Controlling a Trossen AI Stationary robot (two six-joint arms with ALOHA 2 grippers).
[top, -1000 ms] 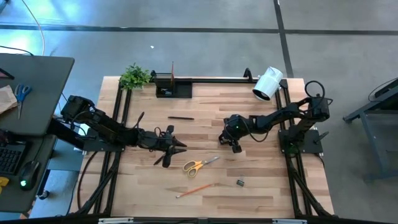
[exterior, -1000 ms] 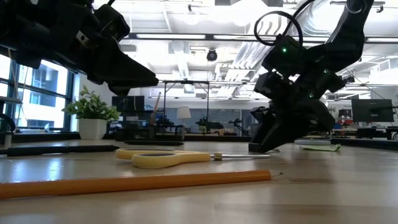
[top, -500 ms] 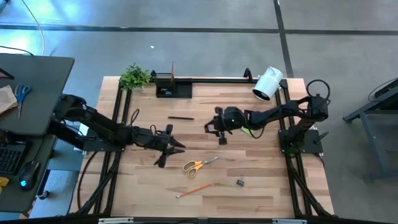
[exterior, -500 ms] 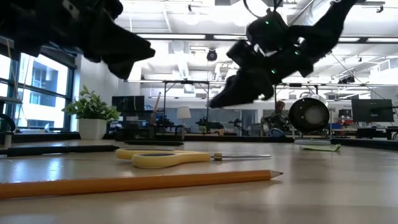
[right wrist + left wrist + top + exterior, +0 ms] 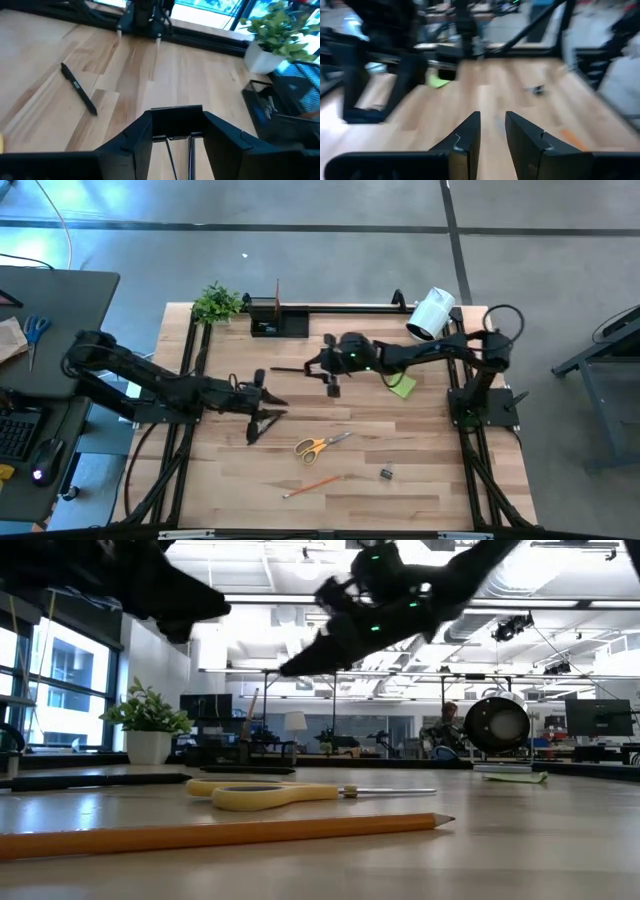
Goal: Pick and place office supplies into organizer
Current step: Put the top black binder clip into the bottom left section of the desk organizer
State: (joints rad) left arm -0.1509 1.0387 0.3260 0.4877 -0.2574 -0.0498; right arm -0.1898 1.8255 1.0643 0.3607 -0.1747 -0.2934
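Early days imo: the right end effector (image 5: 334,380) is clamped on a small black binder clip (image 5: 176,123) over mid-bench, short of the black compartmented organizer tray (image 5: 270,323) at the far edge. The yellow-handled scissors (image 5: 322,445), orange pencil (image 5: 312,485), black pen (image 5: 290,369) and lime-green sticky-note pad (image 5: 400,386) lie loose. The left end effector (image 5: 492,135) is slightly apart and empty.

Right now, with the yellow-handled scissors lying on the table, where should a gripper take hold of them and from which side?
Probably at the narrow neck of the yellow-handled scissors, where the closed blades meet the handles, coming straight down from above. They lie flat on the table, so fingers can only straddle them crosswise there.
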